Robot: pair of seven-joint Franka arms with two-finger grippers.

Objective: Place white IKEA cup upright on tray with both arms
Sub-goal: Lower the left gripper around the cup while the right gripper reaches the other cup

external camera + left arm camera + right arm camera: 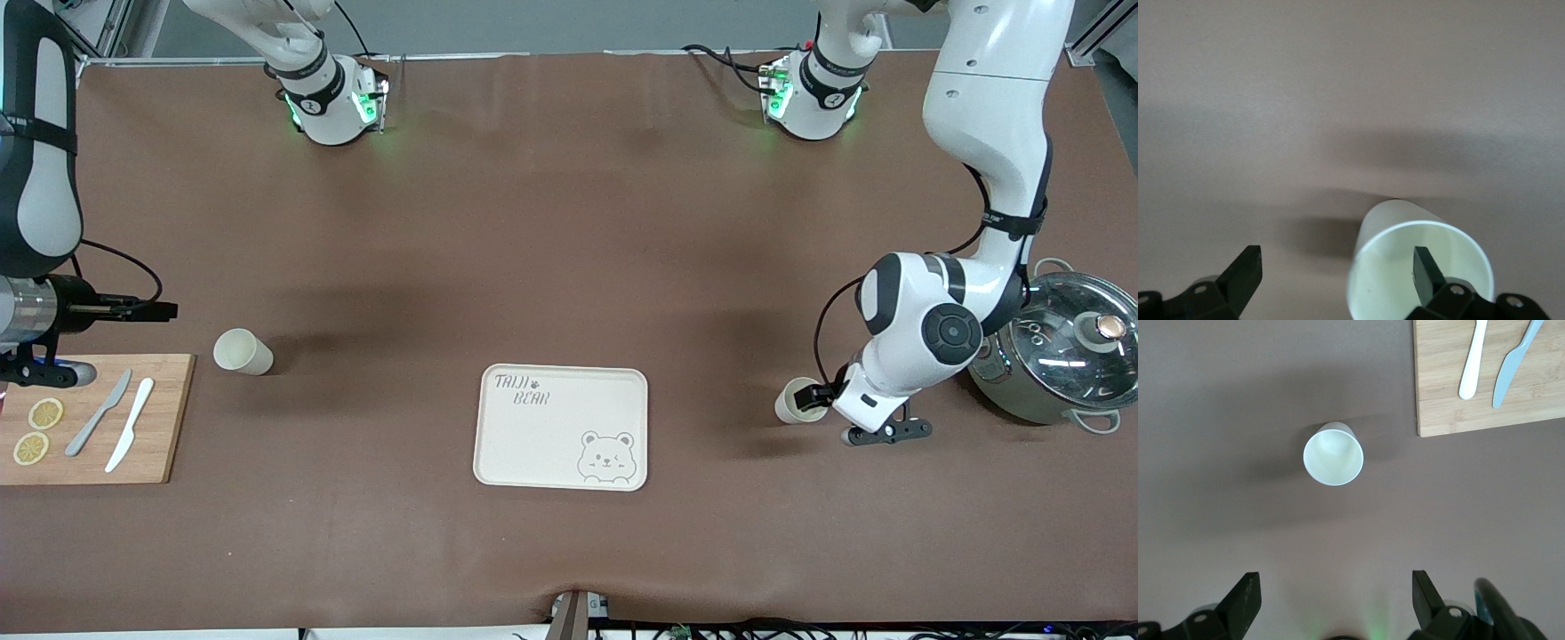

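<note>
Two white cups stand upright on the brown table. One cup point(242, 350) is beside the bamboo board at the right arm's end; it shows from above in the right wrist view point(1333, 454). My right gripper point(164, 310) hangs high over the table near it, open and empty point(1335, 593). The other cup point(794, 401) stands at the left arm's end, beside the pot. My left gripper point(813, 396) is open at its rim point(1338, 273): one finger point(1427, 272) is inside the cup point(1405, 267), the other point(1247, 269) outside. The cream tray point(562, 427) lies empty between the cups.
A bamboo cutting board point(98, 422) with a grey knife point(98, 413), a white knife point(130, 424) and two lemon slices point(44, 413) lies at the right arm's end; it also shows in the right wrist view point(1485, 393). A steel pot point(1058, 351) with a glass lid stands at the left arm's end.
</note>
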